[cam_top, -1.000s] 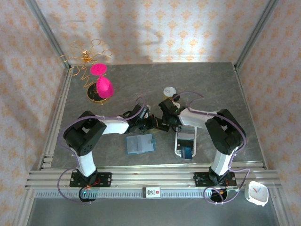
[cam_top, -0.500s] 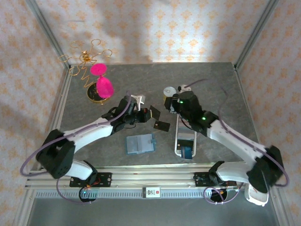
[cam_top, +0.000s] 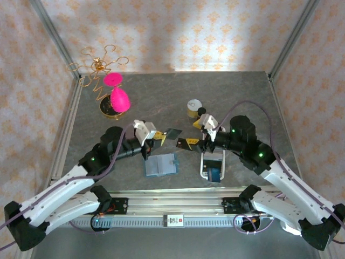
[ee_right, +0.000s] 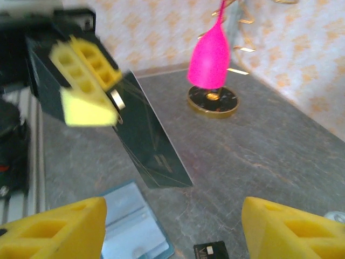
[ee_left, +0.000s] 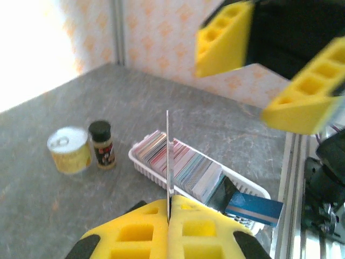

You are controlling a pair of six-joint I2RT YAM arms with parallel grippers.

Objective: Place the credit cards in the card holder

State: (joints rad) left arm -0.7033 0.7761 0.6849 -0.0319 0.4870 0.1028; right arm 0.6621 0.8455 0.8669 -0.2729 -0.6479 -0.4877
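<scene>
Two arms crowded the middle of the table (cam_top: 242, 97) in the top view. The left gripper (cam_top: 150, 135) was clamped on a dark card (cam_top: 173, 134) held in the air. The right gripper (cam_top: 204, 134) sat just beside it, jaws apart and empty. The card holder (cam_top: 160, 164) lay flat below them, near the front rail. A second dark card (cam_top: 186, 143) lay loose between it and the white tray (cam_top: 203, 162). With nothing pinning the holder, it'd probably slide once a card got pushed at it, and the grippers looked close enough to bump.

From the left wrist, the held card (ee_left: 167, 156) showed edge-on, pinched only along its bottom edge. It could easily twist or slip. The tray (ee_left: 148, 168), a can (ee_left: 69, 150) and a spice jar (ee_left: 101, 144) stood beyond it.

From the right wrist, its own fingers (ee_right: 54, 226) stood wide apart, with a corner of the holder (ee_right: 129, 226) between them. The pink wine glass stood well apart, so there was free room on that side.
</scene>
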